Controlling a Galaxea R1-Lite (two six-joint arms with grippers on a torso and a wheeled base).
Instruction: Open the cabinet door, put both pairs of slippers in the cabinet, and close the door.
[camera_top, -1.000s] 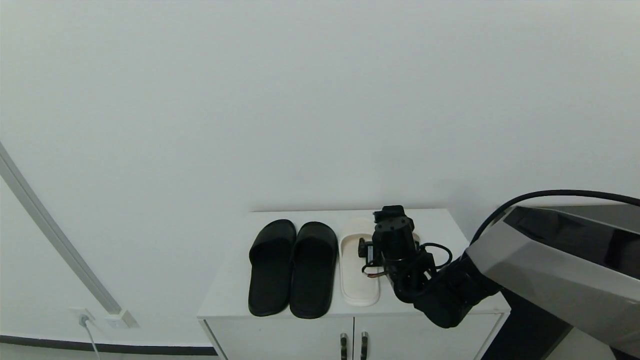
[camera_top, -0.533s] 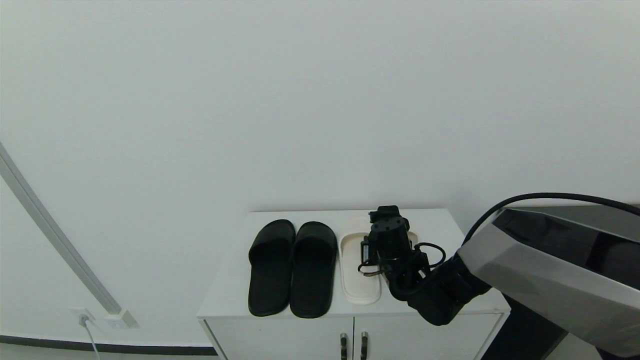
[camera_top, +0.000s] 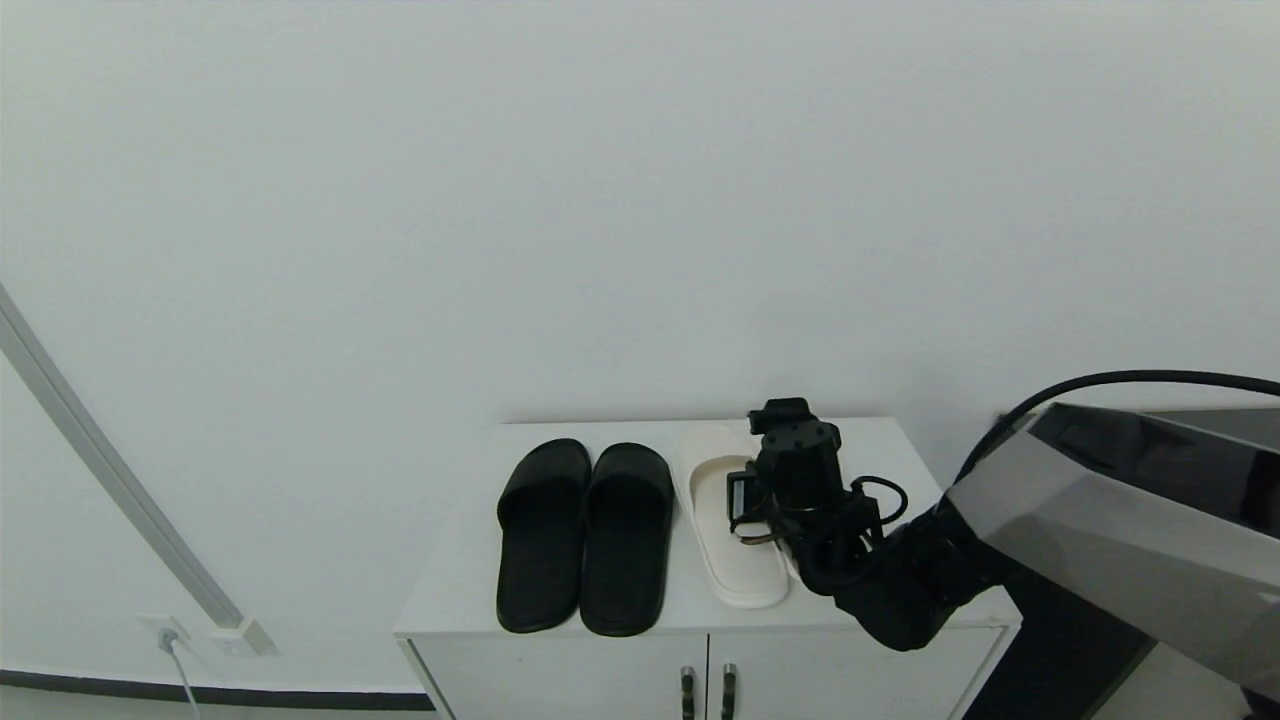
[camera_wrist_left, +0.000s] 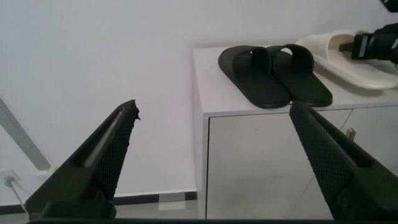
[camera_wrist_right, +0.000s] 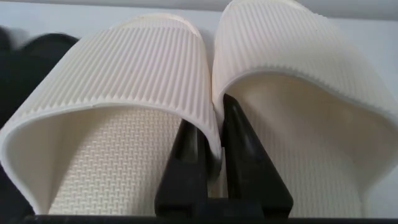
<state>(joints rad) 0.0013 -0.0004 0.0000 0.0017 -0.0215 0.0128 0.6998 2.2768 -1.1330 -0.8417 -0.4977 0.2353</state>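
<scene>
On top of the white cabinet (camera_top: 450, 590) a pair of black slippers (camera_top: 585, 535) lies on the left and a pair of white slippers (camera_top: 735, 530) on the right. My right gripper (camera_wrist_right: 214, 134) is shut on the white slippers, pinching the inner edges of both straps (camera_wrist_right: 208, 93) together. In the head view the right gripper (camera_top: 745, 505) sits over that pair and hides the right-hand slipper. Both cabinet doors are closed, with their two handles (camera_top: 707, 690) side by side. My left gripper (camera_wrist_left: 212, 109) hangs open out of the head view, higher than the black slippers (camera_wrist_left: 273, 71).
A plain white wall rises directly behind the cabinet. A grey conduit (camera_top: 100, 460) runs diagonally down to a wall socket (camera_top: 165, 633) with a plug at the lower left. Open floor lies left of the cabinet.
The right arm dipped left, then drew back to the right. The visible white slipper has shifted right with it and now lies slanted, its heel nearer the front edge.
</scene>
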